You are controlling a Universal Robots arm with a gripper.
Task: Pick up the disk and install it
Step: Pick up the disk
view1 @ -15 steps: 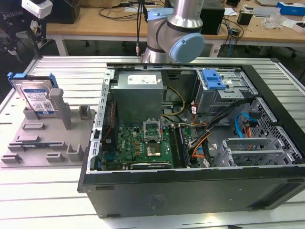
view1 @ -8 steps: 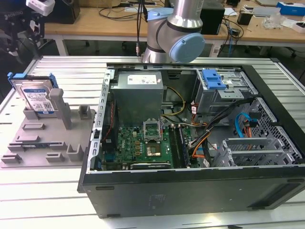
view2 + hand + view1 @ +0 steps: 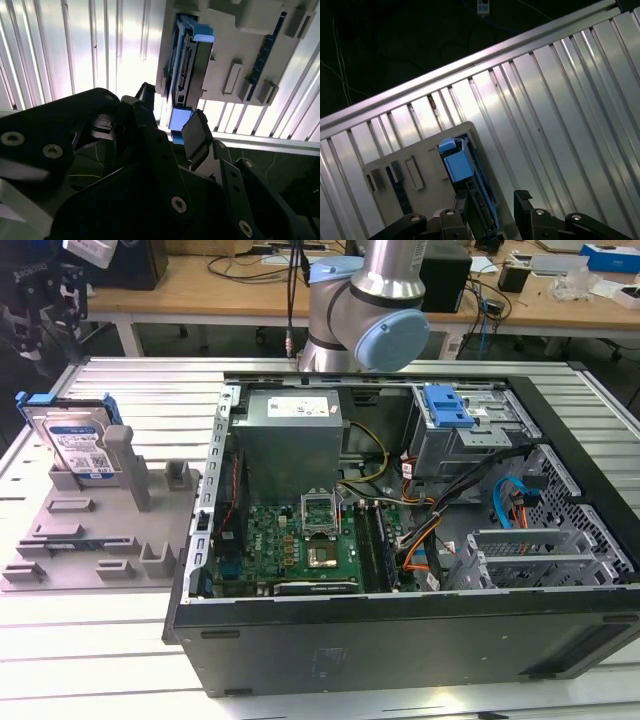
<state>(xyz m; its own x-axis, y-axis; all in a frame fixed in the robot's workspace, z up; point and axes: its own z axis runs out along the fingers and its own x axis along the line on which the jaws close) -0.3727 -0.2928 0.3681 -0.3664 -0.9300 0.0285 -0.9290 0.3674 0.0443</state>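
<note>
My pincer (image 3: 170, 117) is spread wide, empty, over the disk (image 3: 187, 65) standing in its grey holder (image 3: 235, 50). Risk: an off-centre descent clips the blue frame and tips it.

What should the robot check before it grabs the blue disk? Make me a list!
1. Disk stands upright in the grey holder: ok.
2. Gripper is open: ok.
3. The disk's blue end sits between the fingers in the second wrist view: ok.
4. Fingers clear of the disk's sides: cannot tell.
5. Computer case has its side open: ok.
6. Drive cage has a free slot: cannot tell.
</note>
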